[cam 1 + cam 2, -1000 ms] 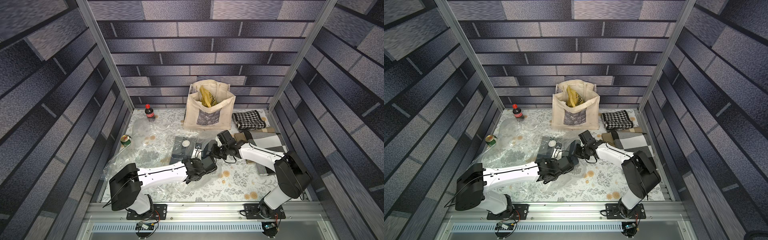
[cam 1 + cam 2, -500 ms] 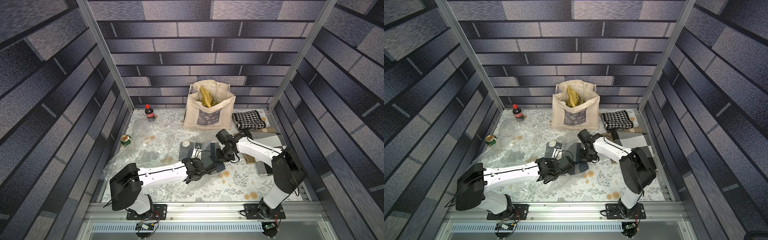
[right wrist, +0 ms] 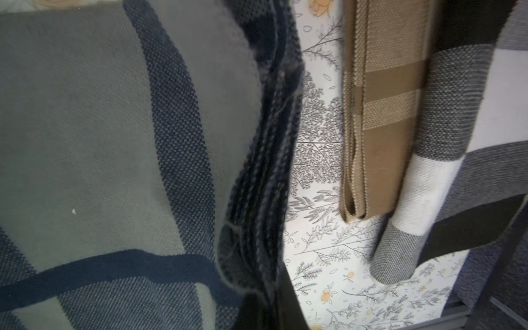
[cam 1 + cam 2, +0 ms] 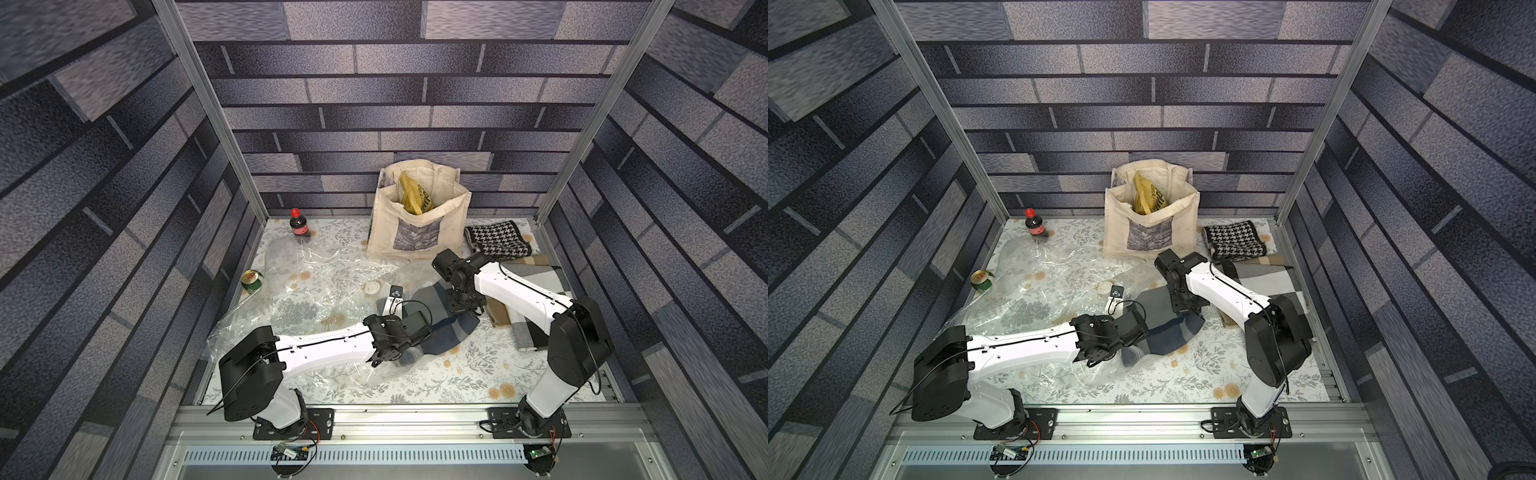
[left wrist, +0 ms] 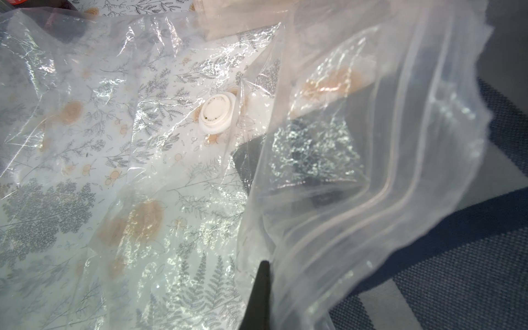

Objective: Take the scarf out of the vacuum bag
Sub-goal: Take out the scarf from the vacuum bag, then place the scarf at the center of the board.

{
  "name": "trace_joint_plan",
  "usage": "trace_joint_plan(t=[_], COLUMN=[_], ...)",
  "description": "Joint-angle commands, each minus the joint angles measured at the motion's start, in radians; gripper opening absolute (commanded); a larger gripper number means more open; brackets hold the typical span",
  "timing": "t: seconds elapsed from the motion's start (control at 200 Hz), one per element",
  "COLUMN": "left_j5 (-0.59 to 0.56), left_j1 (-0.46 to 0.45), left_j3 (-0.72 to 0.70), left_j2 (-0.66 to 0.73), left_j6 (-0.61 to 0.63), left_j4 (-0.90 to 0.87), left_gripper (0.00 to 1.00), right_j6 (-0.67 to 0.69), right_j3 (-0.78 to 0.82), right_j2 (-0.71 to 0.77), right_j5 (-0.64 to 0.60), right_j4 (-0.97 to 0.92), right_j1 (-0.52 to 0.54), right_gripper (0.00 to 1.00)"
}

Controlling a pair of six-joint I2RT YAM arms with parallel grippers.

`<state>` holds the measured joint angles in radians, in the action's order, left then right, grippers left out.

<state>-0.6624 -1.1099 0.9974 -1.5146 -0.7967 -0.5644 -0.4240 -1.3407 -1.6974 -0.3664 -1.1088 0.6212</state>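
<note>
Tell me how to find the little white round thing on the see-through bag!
Start at the cream tote bag standing by the back wall. Come forward onto the crinkly clear plastic bag spread over the flowery table. The cap sits there: a small white disc, the only solid round thing on the plastic.

Item one, vacuum bag [image 4: 316, 291]: I see a large transparent crinkly plastic sheet lying flat and rumpled on the worktop, a small round white valve cap [image 5: 217, 112] on its upper face. Its ribbed zip mouth [image 5: 357, 200] is lifted at my left pincer [image 5: 261, 288], which is pinched on that edge.

Item two, scarf [image 4: 440, 328]: folded knit, grey-green with dark navy stripes, between both pincers; my right pincer [image 3: 265, 305] grips its layered edge.
</note>
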Motion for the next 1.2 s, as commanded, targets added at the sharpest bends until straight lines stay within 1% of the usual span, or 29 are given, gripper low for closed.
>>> trace_joint_plan(t=[0.0,0.175,0.336,0.416,0.621,0.931,1.197], left_j5=[-0.006,0.010,0.020,0.019,0.047,0.049,0.065], left_j1=[0.012,0.024,0.036,0.065,0.149,0.227,0.274], left_j3=[-0.013,-0.007,-0.006,0.005,-0.010,-0.051,-0.098], left_j2=[0.016,0.008,0.006,0.004,0.049,0.120,0.187], left_j6=[-0.003,0.013,0.035,0.045,0.084,0.095,0.098], left_j4=[-0.006,0.000,0.010,-0.017,-0.042,-0.097,-0.114], left_gripper=[0.00,0.00,0.00,0.00,0.00,0.00,0.00], right_j6=[0.027,0.048,0.071,0.076,0.089,0.122,0.148], right_j3=[-0.032,-0.025,-0.014,-0.008,0.019,0.034,-0.003], right_j2=[0.032,0.053,0.077,0.085,0.125,0.110,0.115], right_j5=[-0.169,-0.203,-0.190,-0.199,-0.195,-0.204,-0.241], right_j4=[-0.135,-0.140,-0.127,-0.128,-0.115,-0.090,-0.104], right_j1=[-0.012,-0.058,-0.121,-0.138,-0.197,-0.278,-0.330], right_gripper=[0.00,0.00,0.00,0.00,0.00,0.00,0.00])
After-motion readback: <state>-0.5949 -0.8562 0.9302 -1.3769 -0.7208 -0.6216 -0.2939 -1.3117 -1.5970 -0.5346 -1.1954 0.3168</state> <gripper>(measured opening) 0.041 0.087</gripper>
